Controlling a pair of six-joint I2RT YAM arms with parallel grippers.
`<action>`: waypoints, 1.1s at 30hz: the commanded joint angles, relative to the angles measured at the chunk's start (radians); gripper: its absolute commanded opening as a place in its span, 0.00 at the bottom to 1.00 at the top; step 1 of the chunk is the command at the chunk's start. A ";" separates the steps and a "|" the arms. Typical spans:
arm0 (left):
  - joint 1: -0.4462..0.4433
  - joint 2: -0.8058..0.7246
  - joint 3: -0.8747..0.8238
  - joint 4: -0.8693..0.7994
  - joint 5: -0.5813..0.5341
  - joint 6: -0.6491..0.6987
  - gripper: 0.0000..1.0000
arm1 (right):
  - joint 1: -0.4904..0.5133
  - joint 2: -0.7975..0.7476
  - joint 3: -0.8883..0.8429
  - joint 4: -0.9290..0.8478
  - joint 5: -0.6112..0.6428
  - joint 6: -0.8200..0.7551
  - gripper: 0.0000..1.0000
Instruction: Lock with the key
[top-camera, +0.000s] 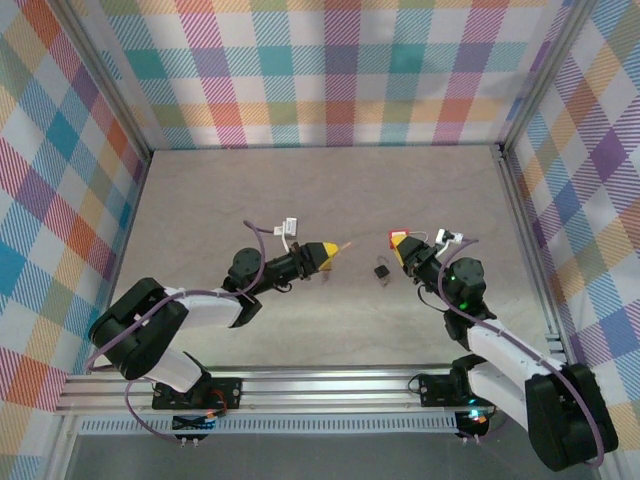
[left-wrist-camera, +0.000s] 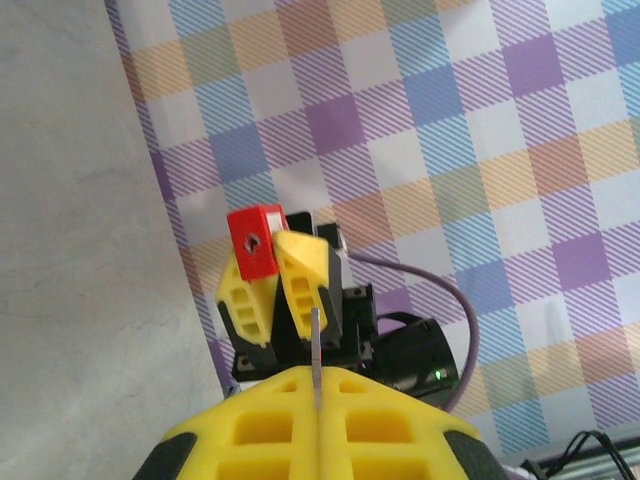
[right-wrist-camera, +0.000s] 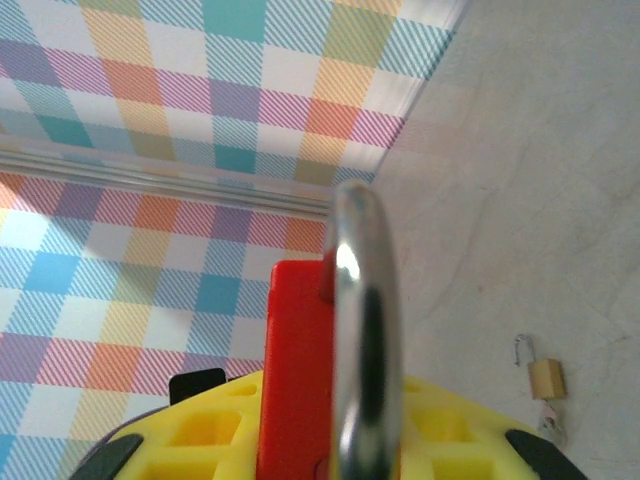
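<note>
So here's where you're at: your left tool is pinched fully shut on the key, and the thin blade sticks straight out past the yellow fingertips. From the left wrist cam you get the blade rising out of the seam between the two fingers, aimed roughly at the red padlock across the way.

Your right tool is closed narrow around that red padlock, holding it up off the worktop around the middle, a bit right of centre. In the left wrist view the lock's red face is turned toward the key, with a small dark hole in it, and the right tool's yellow fingers clamp the body from below. The right wrist cam looks along the lock: red body wedged between the fingers, silver shackle arching up in front of it, edge-on.

From above, the two tools point at each other with a clear gap between them, so the key tip and the padlock are near but not touching.

One more thing: a small padlock lies flat on the worktop just below that gap, nearer your right tool. The right wrist cam shows a small brass-looking one on the worktop, off to the side.
</note>
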 joint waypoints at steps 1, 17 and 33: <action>0.033 -0.044 -0.007 -0.044 0.006 0.051 0.00 | -0.008 -0.049 0.048 -0.099 0.012 -0.090 0.00; 0.091 -0.490 0.206 -1.341 -0.463 0.608 0.00 | -0.007 0.024 0.212 -0.252 -0.274 -0.275 0.00; 0.088 -0.487 0.160 -1.607 -0.975 0.760 0.00 | 0.146 0.215 0.348 -0.272 -0.448 -0.384 0.00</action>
